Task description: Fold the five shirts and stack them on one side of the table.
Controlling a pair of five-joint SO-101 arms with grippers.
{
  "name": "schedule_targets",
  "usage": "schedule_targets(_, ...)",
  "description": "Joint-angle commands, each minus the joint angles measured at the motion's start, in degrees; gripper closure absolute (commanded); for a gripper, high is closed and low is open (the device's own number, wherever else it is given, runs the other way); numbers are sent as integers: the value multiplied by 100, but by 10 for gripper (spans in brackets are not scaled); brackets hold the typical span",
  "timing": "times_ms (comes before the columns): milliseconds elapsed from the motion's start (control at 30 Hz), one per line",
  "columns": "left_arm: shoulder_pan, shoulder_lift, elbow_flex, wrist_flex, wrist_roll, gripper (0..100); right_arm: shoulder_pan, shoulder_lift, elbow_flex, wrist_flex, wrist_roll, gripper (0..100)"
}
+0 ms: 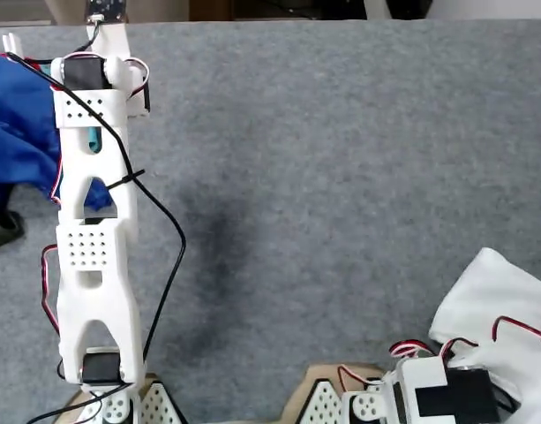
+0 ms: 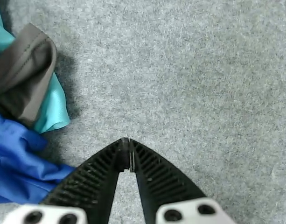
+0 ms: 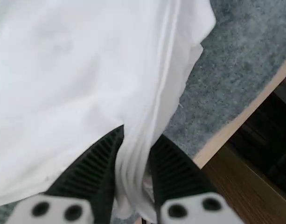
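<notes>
A blue shirt (image 1: 18, 124) lies bunched at the table's left edge, beside my left arm (image 1: 93, 221), which stretches toward the far side. In the left wrist view, my left gripper (image 2: 125, 150) is shut on nothing above bare grey mat. The blue shirt (image 2: 17, 163), a teal shirt (image 2: 54, 107) and a grey shirt (image 2: 21, 74) lie crumpled just beside it. A white shirt (image 1: 495, 296) is heaped at the near right corner. My right gripper (image 3: 138, 137) is shut on a fold of the white shirt (image 3: 63, 70).
Grey mat (image 1: 341, 159) covers the table, with open room across the middle and far right. The wooden table edge (image 3: 236, 126) runs close to the right gripper. A dark object (image 1: 3, 231) sits at the left border.
</notes>
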Motion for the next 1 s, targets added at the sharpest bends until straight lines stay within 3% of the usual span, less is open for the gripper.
schedule_targets(0, -53, -400, 0, 62, -44, 981, 101, -242, -154, -79, 0, 820)
schedule_targets(133, -53, -418, -44, 62, -53, 981, 119, -286, -189, -18, 62, 608)
schedule_targets(200, -53, -418, -44, 62, -53, 981, 127, -374, -374, 299, 325, 578)
schedule_targets(367, -105, -470, -53, 62, -44, 981, 57, -1059, -989, 1714, 475, 653)
schedule_targets(467, -220, -734, 0, 62, -44, 981, -391, -1473, -1376, 2743, 457, 773)
schedule_targets(600, -440, -1121, 9, 70, -141, 981, -1508, -1789, -1622, 3666, 440, 991)
schedule_targets(767, -993, -1631, 519, 70, -237, 981, -3240, -1982, -1701, 3877, -404, 987)
schedule_targets(967, -2321, -2431, 1187, 62, -246, 981, -5903, -2018, -2158, 3833, -897, 993)
